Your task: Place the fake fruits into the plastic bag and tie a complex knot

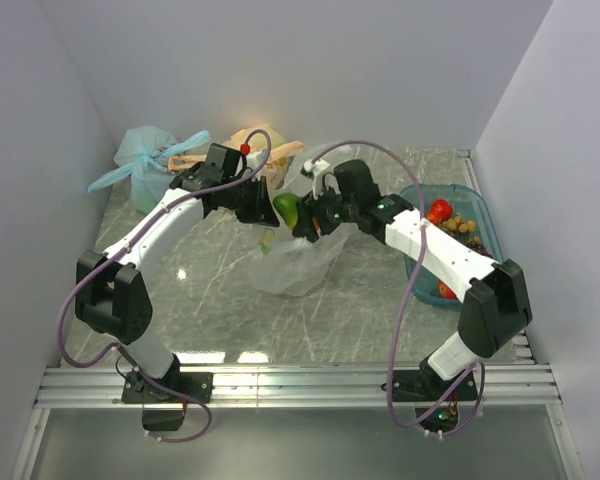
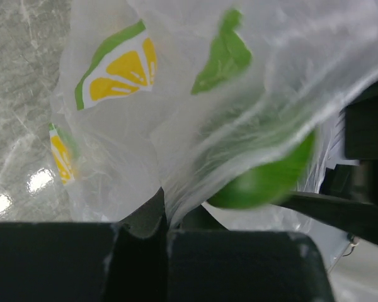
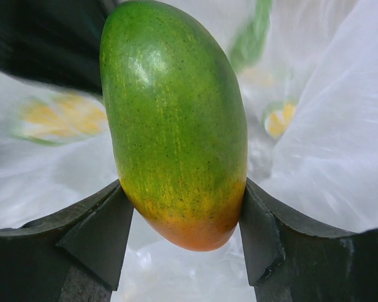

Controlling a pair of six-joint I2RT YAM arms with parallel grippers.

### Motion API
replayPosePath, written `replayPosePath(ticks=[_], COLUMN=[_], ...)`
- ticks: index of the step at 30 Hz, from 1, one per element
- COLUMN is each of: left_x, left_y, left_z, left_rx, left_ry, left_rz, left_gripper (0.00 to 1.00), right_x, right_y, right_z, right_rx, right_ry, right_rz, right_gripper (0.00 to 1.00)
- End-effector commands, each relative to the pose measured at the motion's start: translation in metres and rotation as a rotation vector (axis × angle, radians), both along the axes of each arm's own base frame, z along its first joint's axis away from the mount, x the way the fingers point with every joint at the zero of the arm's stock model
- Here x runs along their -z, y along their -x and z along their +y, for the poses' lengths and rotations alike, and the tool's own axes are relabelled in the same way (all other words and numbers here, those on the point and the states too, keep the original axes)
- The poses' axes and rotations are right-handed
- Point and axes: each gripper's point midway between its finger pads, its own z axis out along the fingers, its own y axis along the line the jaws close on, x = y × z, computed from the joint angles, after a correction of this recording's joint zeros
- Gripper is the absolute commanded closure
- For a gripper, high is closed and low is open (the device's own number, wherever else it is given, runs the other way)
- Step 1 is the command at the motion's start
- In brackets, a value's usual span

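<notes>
My right gripper (image 3: 184, 217) is shut on a green fake mango (image 3: 176, 119) with an orange-yellow tip, gripped at its lower end. It hangs over the mouth of the clear plastic bag (image 3: 340, 138), which has lemon-slice prints. From above, the mango (image 1: 286, 207) sits between both grippers, above the crumpled bag (image 1: 298, 262). My left gripper (image 2: 162, 211) is shut on a pinch of the bag's film (image 2: 176, 126) and holds that edge up. Through the film the mango (image 2: 264, 179) shows green. No knot is visible on this bag.
A teal bin (image 1: 477, 205) at the right holds more fake fruits, red and yellowish. A tied light blue bag (image 1: 150, 160) and a tied orange-yellow bag (image 1: 263, 143) stand at the back. White walls close in left, right and behind.
</notes>
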Motion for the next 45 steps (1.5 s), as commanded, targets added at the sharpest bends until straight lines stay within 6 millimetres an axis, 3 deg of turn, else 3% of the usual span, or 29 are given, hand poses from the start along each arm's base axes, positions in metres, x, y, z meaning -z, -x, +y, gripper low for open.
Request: replayPosePath(ticks=[1,3,7,10,11,14,16,24,26,30,33,34,35,37,38,39,40,41,45], left_x=[-0.021,-0.017,-0.013,-0.012,-0.012,-0.009,-0.009,-0.012,-0.011,-0.012,-0.015,-0.015,-0.015,-0.013,-0.014,-0.013,-0.012,-0.013,-0.013], left_y=[-0.018,-0.020,-0.022,-0.023,-0.022,-0.022,-0.022,-0.022,-0.022,-0.023,-0.024,-0.024,-0.023,-0.021,-0.019,-0.018,-0.016,-0.013,-0.009], left_z=[-0.002,0.000,-0.001,-0.001,-0.001,0.000,0.000,0.001,0.002,0.003,0.005,0.005,0.005,0.005,0.004,0.004,0.003,0.000,-0.005], left_rx=[-0.035,-0.040,-0.037,-0.033,-0.031,-0.031,-0.028,-0.033,-0.034,-0.035,-0.035,-0.030,-0.026,-0.013,-0.007,-0.005,-0.003,0.005,0.016], left_ry=[0.061,0.074,0.074,0.069,0.066,0.059,0.057,0.055,0.050,0.043,0.034,0.031,0.026,0.020,0.017,0.013,0.015,0.019,0.013], left_rz=[-0.035,-0.012,0.001,0.002,0.006,0.009,0.010,-0.004,-0.006,-0.021,-0.038,-0.045,-0.045,-0.050,-0.053,-0.052,-0.048,-0.052,-0.057], left_gripper=[0.99,0.99,0.99,1.00,1.00,0.99,0.99,0.99,1.00,1.00,1.00,1.00,1.00,0.99,0.99,0.99,1.00,0.99,0.99], right_x=[0.023,0.050,0.082,0.094,0.090,0.067,0.052,-0.053,-0.076,-0.102,-0.111,-0.099,-0.101,-0.079,-0.073,-0.065,-0.052,-0.040,0.005], right_y=[-0.005,-0.002,-0.004,-0.009,-0.012,-0.011,-0.008,0.011,0.021,0.030,0.029,0.042,0.035,0.056,0.057,0.062,0.084,0.091,0.110], right_z=[-0.007,-0.012,-0.016,-0.015,-0.012,-0.005,-0.003,0.003,-0.006,-0.031,-0.073,-0.089,-0.121,-0.167,-0.201,-0.222,-0.239,-0.268,-0.334], right_rx=[0.018,0.022,0.025,0.023,0.022,-0.003,-0.015,-0.090,-0.103,-0.067,-0.020,-0.054,-0.007,-0.061,-0.009,-0.059,-0.078,-0.028,0.088], right_ry=[0.096,0.153,0.241,0.287,0.281,0.228,0.202,0.054,0.041,0.043,0.109,0.150,0.177,0.290,0.334,0.408,0.449,0.501,0.668], right_rz=[-0.058,-0.023,0.032,0.068,0.065,0.027,0.017,-0.112,-0.172,-0.268,-0.284,-0.213,-0.203,-0.141,-0.108,-0.124,-0.031,0.028,0.234], right_gripper=[0.73,0.73,0.67,0.45,0.31,0.18,0.17,0.12,0.12,0.11,0.08,0.08,0.07,0.07,0.07,0.07,0.07,0.07,0.07])
